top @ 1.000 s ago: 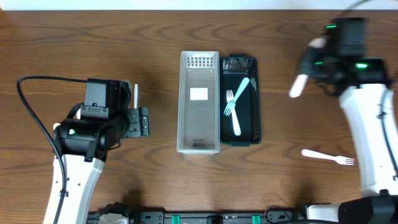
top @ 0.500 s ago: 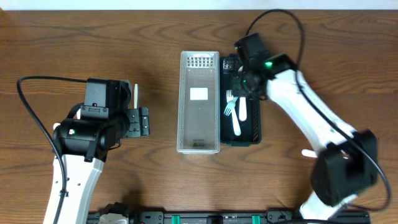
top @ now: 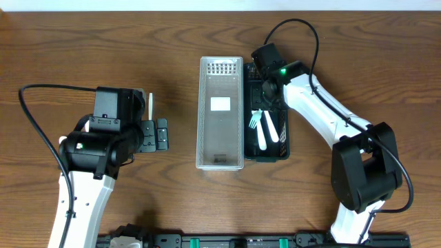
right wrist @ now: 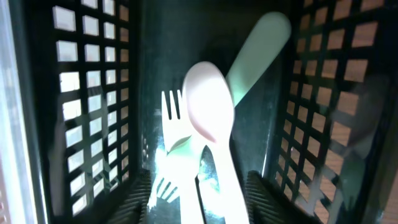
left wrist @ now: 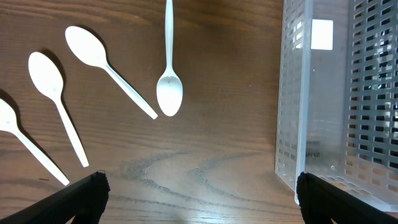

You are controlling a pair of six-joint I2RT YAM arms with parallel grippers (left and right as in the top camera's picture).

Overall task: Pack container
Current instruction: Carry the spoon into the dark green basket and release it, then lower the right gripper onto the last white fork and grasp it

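Black bin (top: 284,141) stands on the table (top: 103,41), touching the right wall of the clear bin (top: 220,131). A second ago the right gripper (right wrist: 199,193) was out over the table's right side, carrying a spoon (right wrist: 208,112). Now it hangs low inside the black bin. Its jaws have parted, and the spoon lies on the forks (right wrist: 171,106) on the bin floor. The spoon seems to lie free between the fingers (right wrist: 140,199), though the wrist view is too dim to be sure nothing touches it. The left gripper (left wrist: 202,193) has not shifted. It hovers left of the clear bin with jaws spread a little wider than before and nothing between them, and four spoons (left wrist: 106,62) lie on the wood ahead.
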